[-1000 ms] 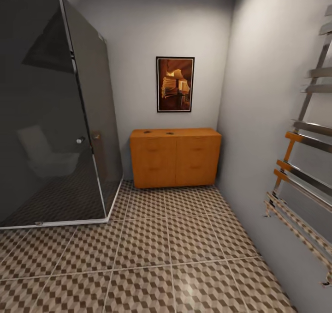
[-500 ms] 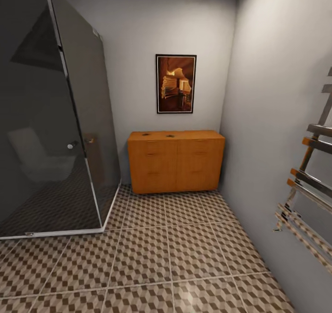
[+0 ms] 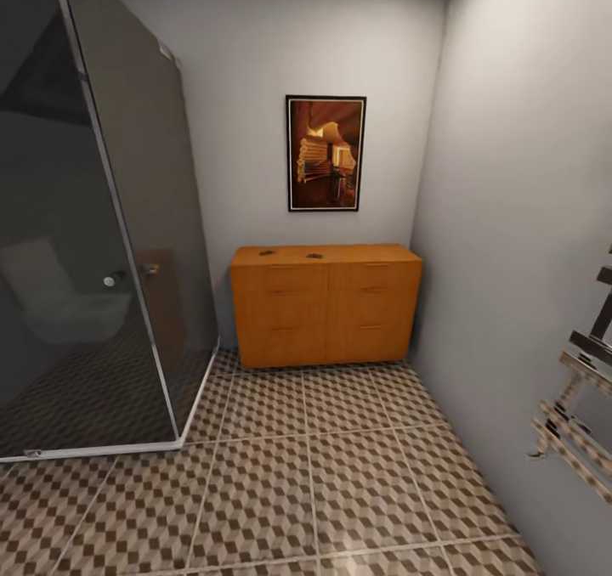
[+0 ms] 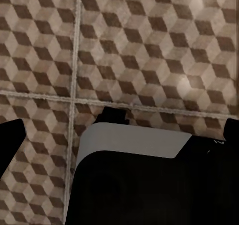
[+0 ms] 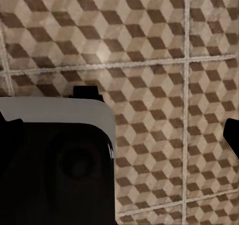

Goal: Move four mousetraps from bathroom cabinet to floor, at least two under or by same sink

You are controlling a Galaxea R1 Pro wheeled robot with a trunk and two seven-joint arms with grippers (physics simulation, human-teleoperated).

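1. Brown-and-beige cube-patterned tile bathroom floor (image 3: 340, 474); less of it ahead than a second ago, so the robot is nearing its goal
2. Low orange-brown wooden cabinet (image 3: 325, 306); against the far wall, long axis along it, drawer fronts facing the robot; now larger
3. Two small dark items on its top (image 3: 291, 255), possibly mousetraps; too small to confirm
4. Both claws: open and empty

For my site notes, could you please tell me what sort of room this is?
Most likely a bathroom: a dark glass shower enclosure, a chrome towel-rail radiator on the wall, and brown-and-beige cube-patterned floor tiles.
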